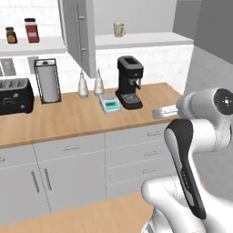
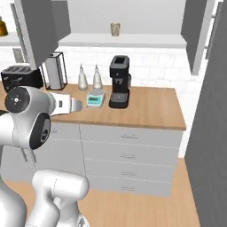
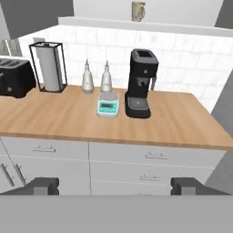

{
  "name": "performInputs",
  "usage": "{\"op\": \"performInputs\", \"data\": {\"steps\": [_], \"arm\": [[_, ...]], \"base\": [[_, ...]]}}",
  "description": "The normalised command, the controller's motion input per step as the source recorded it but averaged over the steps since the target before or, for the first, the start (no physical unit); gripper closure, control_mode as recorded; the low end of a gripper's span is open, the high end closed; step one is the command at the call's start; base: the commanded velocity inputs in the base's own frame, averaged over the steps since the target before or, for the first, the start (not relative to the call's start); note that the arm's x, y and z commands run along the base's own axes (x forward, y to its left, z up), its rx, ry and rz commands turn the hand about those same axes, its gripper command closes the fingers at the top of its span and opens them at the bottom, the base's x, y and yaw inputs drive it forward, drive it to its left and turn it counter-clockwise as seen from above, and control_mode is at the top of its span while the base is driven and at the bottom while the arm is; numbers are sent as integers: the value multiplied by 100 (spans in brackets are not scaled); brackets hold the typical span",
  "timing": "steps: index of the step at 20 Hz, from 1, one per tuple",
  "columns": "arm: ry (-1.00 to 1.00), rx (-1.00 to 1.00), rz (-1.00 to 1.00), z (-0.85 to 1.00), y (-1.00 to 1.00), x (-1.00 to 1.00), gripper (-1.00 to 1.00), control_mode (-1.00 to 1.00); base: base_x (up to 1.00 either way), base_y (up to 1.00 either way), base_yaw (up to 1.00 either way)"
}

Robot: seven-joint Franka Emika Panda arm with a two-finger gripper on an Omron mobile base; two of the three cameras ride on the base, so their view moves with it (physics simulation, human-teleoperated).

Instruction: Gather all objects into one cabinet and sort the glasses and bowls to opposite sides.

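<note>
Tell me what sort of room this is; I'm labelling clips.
A kitchen: a wooden counter over grey drawers, with a coffee machine, a toaster and a mug on a wall shelf.

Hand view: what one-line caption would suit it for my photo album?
Open gripper faces a wooden counter holding a coffee machine, scale and toaster; a beige mug sits above.

On the wooden bench (image 3: 182, 123) a black coffee machine (image 3: 141, 84) stands just beside a small teal kitchen scale (image 3: 108, 107). Behind the scale are two pale bottles (image 3: 106, 79). Further left stand a paper towel holder (image 3: 48, 67) and a black toaster (image 3: 16, 77). Two jars (image 1: 31, 30) sit on the upper left shelf.
</note>
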Motion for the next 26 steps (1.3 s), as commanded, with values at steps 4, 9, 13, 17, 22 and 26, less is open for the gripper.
{"op": "performInputs", "data": {"steps": [4, 9, 13, 17, 22, 26], "arm": [[0, 0, 0, 0, 0, 0, -100, 100], [0, 0, 0, 0, 0, 0, -100, 100], [0, 0, 0, 0, 0, 0, -100, 100], [0, 0, 0, 0, 0, 0, -100, 100], [0, 0, 0, 0, 0, 0, -100, 100], [0, 0, 0, 0, 0, 0, -100, 100]], "base": [[85, -73, 0], [100, -9, -6], [89, 6, -10], [40, -11, -5], [16, 0, -3], [19, -1, -3]]}}
